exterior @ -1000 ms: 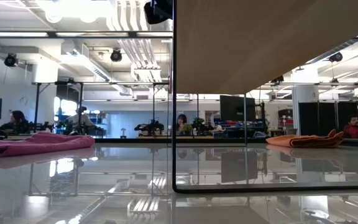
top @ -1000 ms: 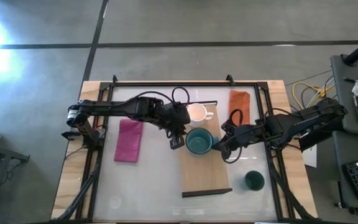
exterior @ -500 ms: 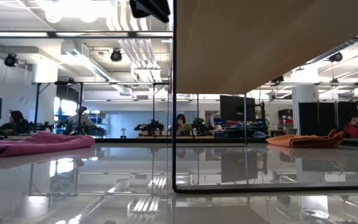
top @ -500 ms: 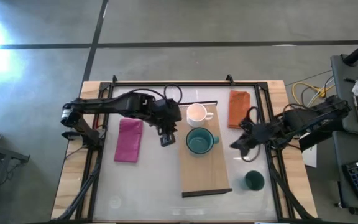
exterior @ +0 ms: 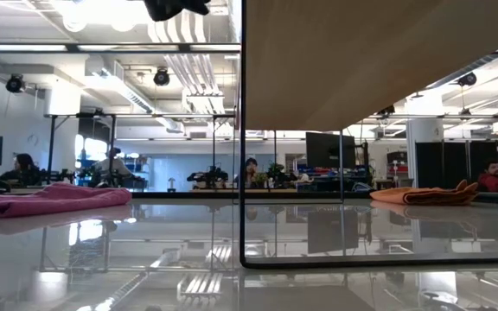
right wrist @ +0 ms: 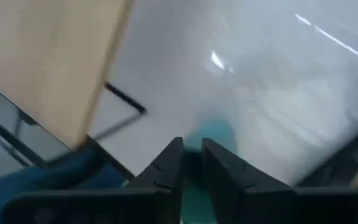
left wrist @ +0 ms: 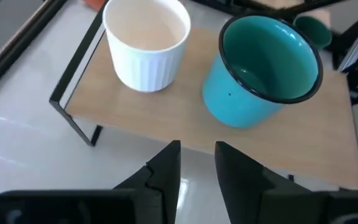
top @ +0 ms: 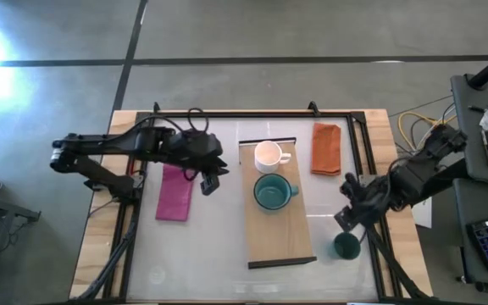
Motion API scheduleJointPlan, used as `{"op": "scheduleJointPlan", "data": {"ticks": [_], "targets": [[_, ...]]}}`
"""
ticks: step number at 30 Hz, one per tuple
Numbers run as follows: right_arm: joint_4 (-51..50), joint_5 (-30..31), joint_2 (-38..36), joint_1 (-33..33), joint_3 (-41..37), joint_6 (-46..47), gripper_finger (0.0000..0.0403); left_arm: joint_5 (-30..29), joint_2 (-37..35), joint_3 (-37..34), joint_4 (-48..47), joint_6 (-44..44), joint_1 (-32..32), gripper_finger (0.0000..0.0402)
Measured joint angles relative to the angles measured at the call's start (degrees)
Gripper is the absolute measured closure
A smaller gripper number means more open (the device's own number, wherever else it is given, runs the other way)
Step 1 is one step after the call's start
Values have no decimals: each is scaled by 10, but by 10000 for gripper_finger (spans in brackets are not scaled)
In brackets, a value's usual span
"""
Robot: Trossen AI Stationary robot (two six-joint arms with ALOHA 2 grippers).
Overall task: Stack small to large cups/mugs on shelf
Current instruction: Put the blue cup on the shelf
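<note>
The small white ribbed mug with a handle (top: pixel 268 155) stands upright at the far end of the long light-wood shelf board with thin black end rails (top: pixel 280 229), and the wider teal-green mug with a dark rim (top: pixel 271 192) stands just beside it toward the board's middle, the two close but apart; the left wrist view shows both empty, white mug (left wrist: pixel 146 42) and teal mug (left wrist: pixel 261 70) side by side on the wood (left wrist: pixel 185 127). The small dark green cup (top: pixel 346 246) sits on the glossy white tabletop (top: pixel 202 254) off the shelf's right side, near its near end. The right gripper (top: pixel 346 218) hangs just beside that cup, its fingers nearly closed with only a thin gap and nothing between them. The left gripper (top: pixel 209 183) is over the table between the shelf and the folded magenta cloth (top: pixel 175 191), its fingers (left wrist: pixel 165 169) slightly parted and empty. A folded orange cloth (top: pixel 326 149) lies beyond the shelf's far right corner.
</note>
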Motion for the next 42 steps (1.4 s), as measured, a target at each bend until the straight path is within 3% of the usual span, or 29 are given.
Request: {"op": "scheduleJointPlan", "data": {"ticks": [9, 20, 42], "targets": [[-45, -8, 81, 85, 44, 101, 286, -2, -68, -112, 93, -23, 0, 316], [-68, -15, 127, 171, 38, 219, 256, 0, -83, -129, 104, -25, 0, 316], [-26, -15, 219, 180, -12, 266, 255, 13, -79, -130, 105, -39, 0, 316]]}}
